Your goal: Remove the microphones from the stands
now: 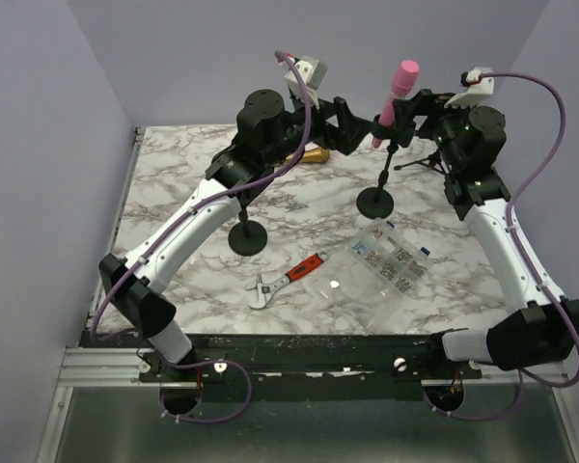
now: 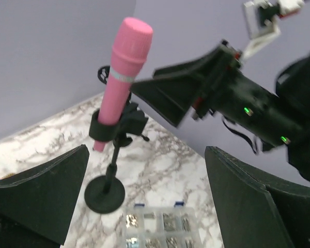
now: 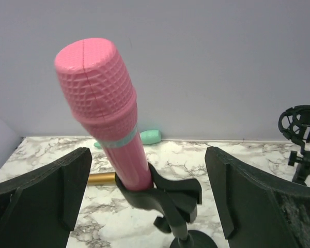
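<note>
Toward the back of the table [image 1: 174, 183], a bit to the right, the pink microphone [image 1: 394, 101] sits in its stand [image 1: 376, 202], so the job is not done yet. It leans with its fat head up. The black clip [image 3: 163, 194] hugs the thin lower part of the handle, which is why it does not slide down. The stand has a round flat foot, and I think that keeps it from falling over. My right gripper [image 3: 147, 155] is up close with its two fingers spread wide. From its own camera the handle shows between them, but I cannot tell if the tips are around it or just short of it. I guess they are that wide so the handle can fit in. My left gripper [image 2: 145, 155] is wide apart too and holds nothing. It faces the microphone from the other side, a little way off. It may be there to steady the stand, because a pull could tip the whole thing. Next I would squeeze the right fingers on the handle above the clip and lift along the lean. Nearer to me lie a wrench [image 1: 288, 280], a clear box [image 1: 386, 258] of small parts and another stand [image 1: 248, 234]. A gold microphone [image 1: 311, 154] lies behind my left arm.
</note>
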`<control>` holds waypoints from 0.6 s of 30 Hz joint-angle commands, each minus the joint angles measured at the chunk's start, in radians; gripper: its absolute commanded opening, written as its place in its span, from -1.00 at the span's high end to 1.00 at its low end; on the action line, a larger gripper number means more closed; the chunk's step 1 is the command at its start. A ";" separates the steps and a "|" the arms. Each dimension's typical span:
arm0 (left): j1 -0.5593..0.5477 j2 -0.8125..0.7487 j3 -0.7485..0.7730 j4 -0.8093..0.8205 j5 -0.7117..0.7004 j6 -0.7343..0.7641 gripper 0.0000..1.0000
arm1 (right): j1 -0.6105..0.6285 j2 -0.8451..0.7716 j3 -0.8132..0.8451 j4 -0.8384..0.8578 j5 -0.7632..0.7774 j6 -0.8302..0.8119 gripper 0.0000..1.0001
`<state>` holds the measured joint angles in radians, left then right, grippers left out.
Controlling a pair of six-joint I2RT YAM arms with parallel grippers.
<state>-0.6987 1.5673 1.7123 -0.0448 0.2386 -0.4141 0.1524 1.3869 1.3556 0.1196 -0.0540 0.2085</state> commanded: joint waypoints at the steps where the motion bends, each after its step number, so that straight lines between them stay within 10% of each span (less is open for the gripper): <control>1: -0.040 0.130 0.171 -0.009 -0.144 0.125 -0.97 | -0.007 -0.133 -0.103 -0.049 0.047 0.016 -1.00; 11: -0.055 0.398 0.383 0.117 -0.141 0.212 -0.97 | -0.022 -0.342 -0.423 0.089 0.418 0.055 -1.00; 18: -0.056 0.586 0.597 0.130 -0.072 0.186 -0.97 | -0.148 -0.216 -0.521 0.294 0.018 0.041 -0.99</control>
<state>-0.7483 2.1010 2.2265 0.0223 0.1207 -0.2276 0.0551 1.1095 0.8764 0.2489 0.2119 0.2615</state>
